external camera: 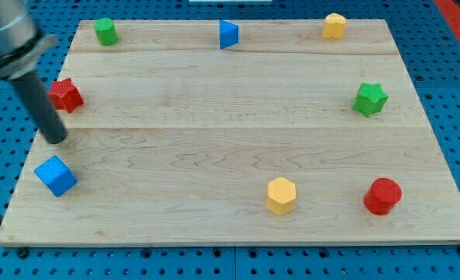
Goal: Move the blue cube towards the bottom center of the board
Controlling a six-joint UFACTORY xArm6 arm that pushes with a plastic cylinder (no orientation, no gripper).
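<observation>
The blue cube (56, 176) lies near the board's bottom left corner. My rod comes down from the view's top left, and my tip (55, 140) rests on the board just above the blue cube, a short gap apart from it. A red star-shaped block (65, 94) lies just above and to the right of my tip, close beside the rod.
A green cylinder (105, 31) is at top left, a blue triangular block (228, 34) at top centre, a yellow block (334, 26) at top right. A green star (369, 99) is at right. A yellow hexagon (281, 195) and red cylinder (382, 195) lie at bottom right. Wooden board (214, 117).
</observation>
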